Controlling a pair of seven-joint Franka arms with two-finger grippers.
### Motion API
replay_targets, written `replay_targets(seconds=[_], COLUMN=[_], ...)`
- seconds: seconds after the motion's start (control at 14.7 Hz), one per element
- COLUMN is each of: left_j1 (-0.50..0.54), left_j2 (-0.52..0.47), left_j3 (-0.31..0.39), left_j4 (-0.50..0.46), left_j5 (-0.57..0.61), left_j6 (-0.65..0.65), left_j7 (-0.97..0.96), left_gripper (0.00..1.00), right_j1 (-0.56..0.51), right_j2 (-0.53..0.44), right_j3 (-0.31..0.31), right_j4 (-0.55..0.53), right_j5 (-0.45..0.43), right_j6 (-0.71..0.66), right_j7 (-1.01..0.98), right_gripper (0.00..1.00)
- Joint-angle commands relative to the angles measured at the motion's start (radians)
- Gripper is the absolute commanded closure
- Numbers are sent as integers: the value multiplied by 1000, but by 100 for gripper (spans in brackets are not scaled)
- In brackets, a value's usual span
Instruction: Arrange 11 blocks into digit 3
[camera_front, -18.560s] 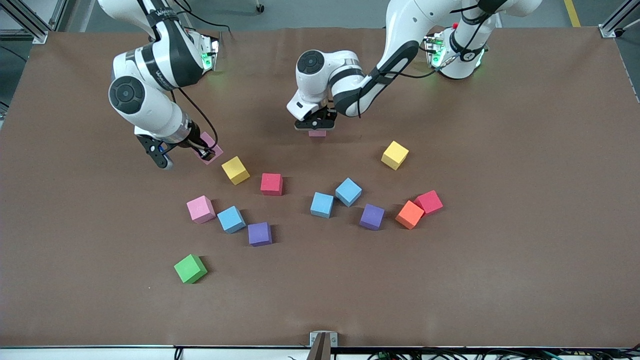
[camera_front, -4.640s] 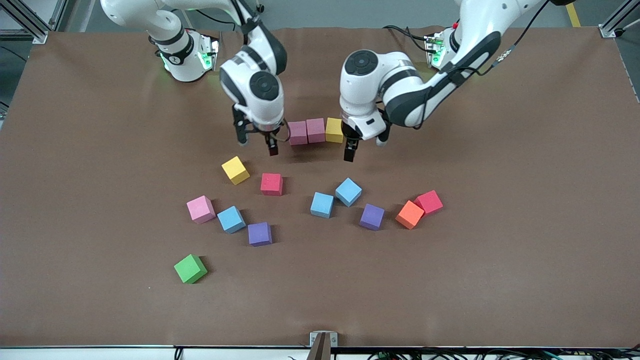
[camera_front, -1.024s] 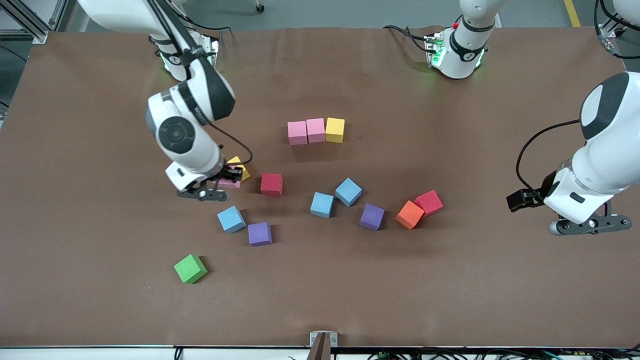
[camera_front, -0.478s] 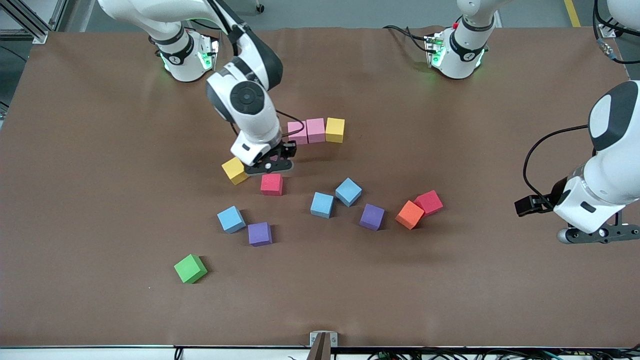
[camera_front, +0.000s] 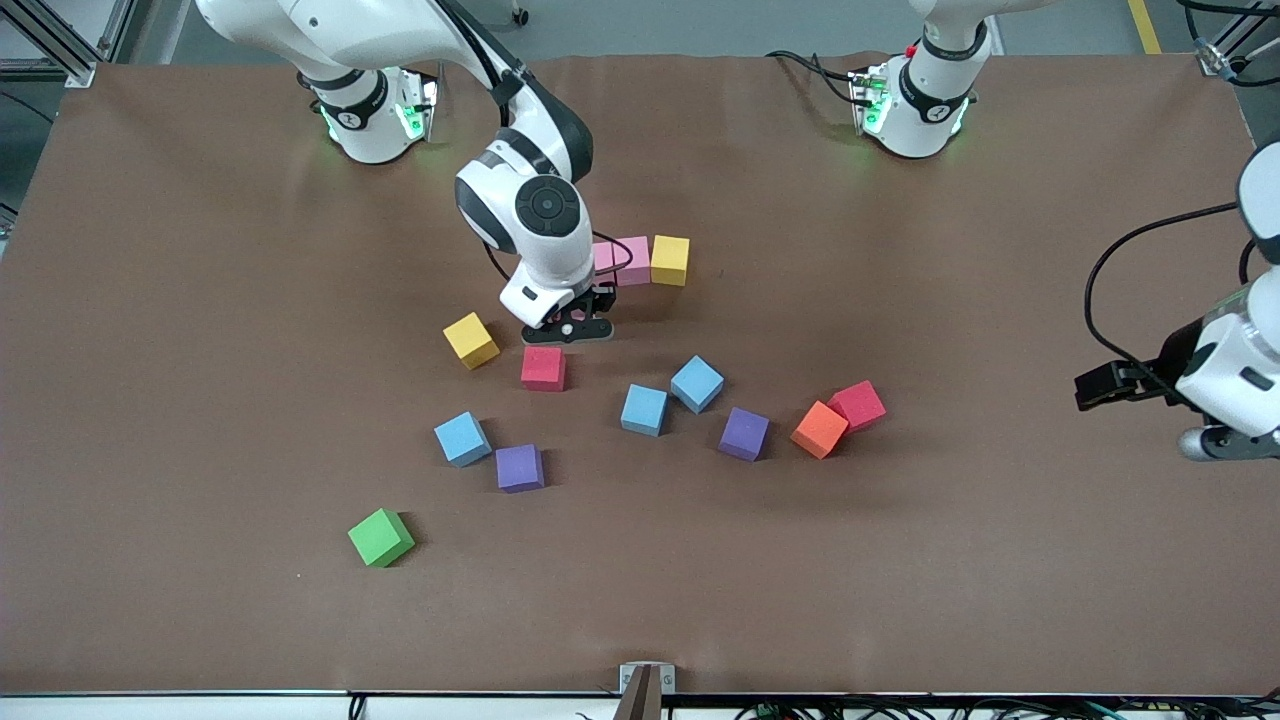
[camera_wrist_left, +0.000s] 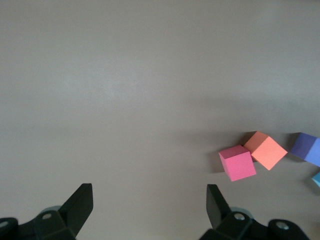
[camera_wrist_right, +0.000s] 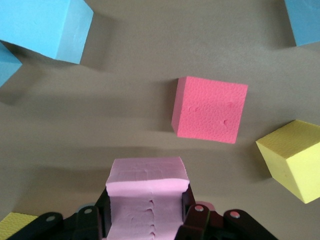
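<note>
- Two arms are over the brown bench (camera_front: 200, 300); the cubes on it are small, matte and foam, with square faces.
- Right gripper (camera_front: 570, 320): jaws clamped on a pink cube (camera_wrist_right: 146, 197), its grainy foam pinched between them, up in the air.
- Below these jaws lie a red cube (camera_front: 543, 368) and a yellow cube (camera_front: 471, 340), apart from each other.
- Just beside the right gripper stands a row: pink cubes (camera_front: 632, 260) touching a yellow one (camera_front: 670, 260).
- Left gripper (camera_wrist_left: 150, 210): jaws spread wide, holding nothing, over bare bench near the left arm's end, moving.
</note>
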Motion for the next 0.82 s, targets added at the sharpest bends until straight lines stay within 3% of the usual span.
replay_targets(seconds=[0.0,0.2,0.48,0.75], left_j1=[-135,-200,-203,-205], left_j2=[-38,-68,-88,-165], left_j3=[184,260,254,252], left_j4=[-32,-104,-176,-347], left_j5=[-77,-120,-121,-164], left_j6=[-9,-4,-3,49], left_j7=[44,61,58,47], left_gripper=[0,0,0,0], right_j1=[20,26,41,66], right_j2=[16,39,59,63], right_j3=[-7,-8,-7,-7], right_j4=[10,7,5,2], right_j5=[-25,-36,-75,-75], right_j6=[11,29,63,62], right_j7=[37,58,121,158], right_gripper=[100,100,100,100])
